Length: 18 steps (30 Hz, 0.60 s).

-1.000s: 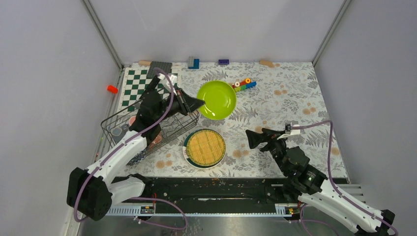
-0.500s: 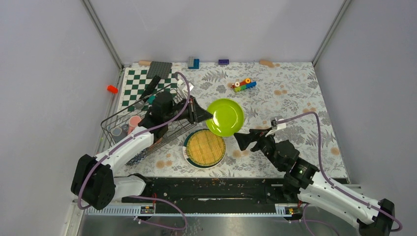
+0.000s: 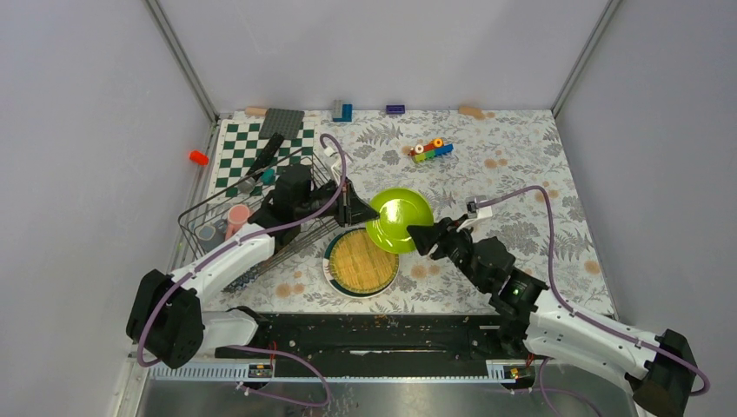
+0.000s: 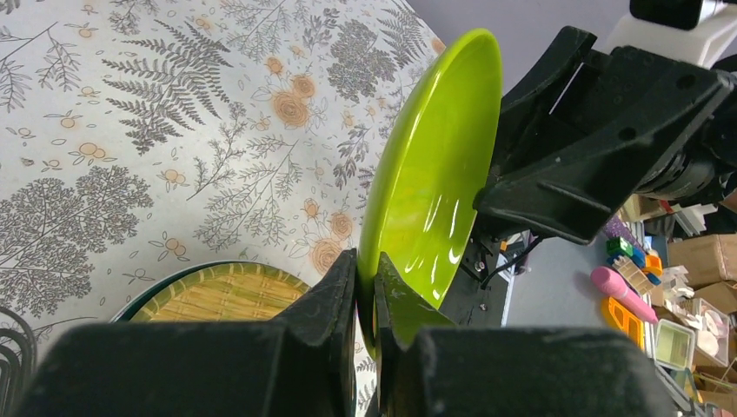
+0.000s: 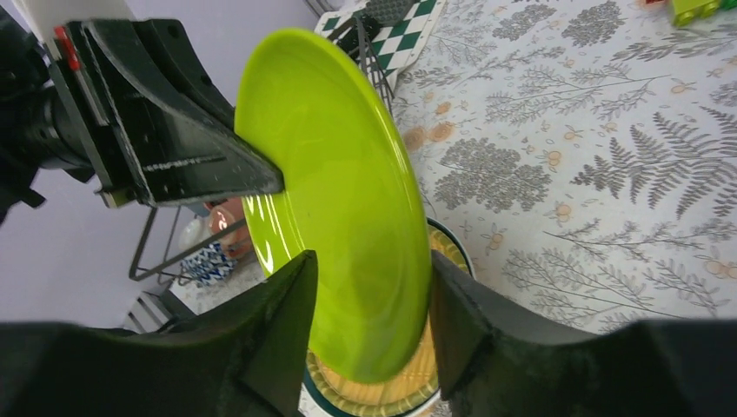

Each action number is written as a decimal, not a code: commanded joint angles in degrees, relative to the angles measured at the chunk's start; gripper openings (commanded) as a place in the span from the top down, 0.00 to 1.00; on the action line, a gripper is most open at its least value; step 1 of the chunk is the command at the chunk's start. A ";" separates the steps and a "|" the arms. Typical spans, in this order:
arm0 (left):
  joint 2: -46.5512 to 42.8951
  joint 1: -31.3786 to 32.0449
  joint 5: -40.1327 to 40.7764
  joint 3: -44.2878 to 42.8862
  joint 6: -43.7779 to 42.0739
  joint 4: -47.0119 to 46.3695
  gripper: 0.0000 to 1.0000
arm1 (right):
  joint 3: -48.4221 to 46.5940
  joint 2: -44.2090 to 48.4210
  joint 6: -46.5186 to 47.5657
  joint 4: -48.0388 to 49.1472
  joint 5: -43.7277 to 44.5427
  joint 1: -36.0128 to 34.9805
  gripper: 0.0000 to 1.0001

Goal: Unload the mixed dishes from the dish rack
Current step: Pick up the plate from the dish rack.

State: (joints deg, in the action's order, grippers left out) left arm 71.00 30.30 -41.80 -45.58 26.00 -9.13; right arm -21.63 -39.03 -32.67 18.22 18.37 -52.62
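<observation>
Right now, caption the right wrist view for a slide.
Left gripper pinches the lime-green plate while the open right gripper straddles its opposite edge.

**Robotics laboratory test cell.** Plain grey wall panels (image 3: 382, 52), framed by metal corner posts (image 3: 178, 56), enclose a desk (image 3: 521, 174) covered with a fern-print cloth. The left arm (image 3: 217, 261) and right arm (image 3: 565, 326), trailing purple cables (image 3: 554, 234), are mounted on a black rail (image 3: 374, 334) at the near edge. Staged props include a dish rack (image 3: 193, 217), toy bricks (image 3: 432, 149) and a chequered board (image 3: 235, 152). Cardboard boxes (image 4: 704, 261) stand beyond the desk.
</observation>
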 commanded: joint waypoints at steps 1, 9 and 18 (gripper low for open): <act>-1.84 0.72 -2.65 0.26 -2.60 -2.75 1.00 | -3.26 -2.49 -1.75 7.47 -1.01 -0.29 0.52; -4.53 0.81 5.17 0.58 -4.60 1.15 0.95 | -2.28 -5.10 -1.84 11.84 -4.47 -0.29 1.00; -9.24 0.81 17.05 1.89 -4.66 3.97 0.01 | -1.70 -4.44 -2.38 10.50 -3.96 -0.29 1.00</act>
State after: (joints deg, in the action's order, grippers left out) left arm 64.86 31.11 -33.23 -44.10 21.91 -5.34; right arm -22.31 -44.27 -34.22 25.02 14.48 -52.51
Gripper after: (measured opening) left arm 0.973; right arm 0.077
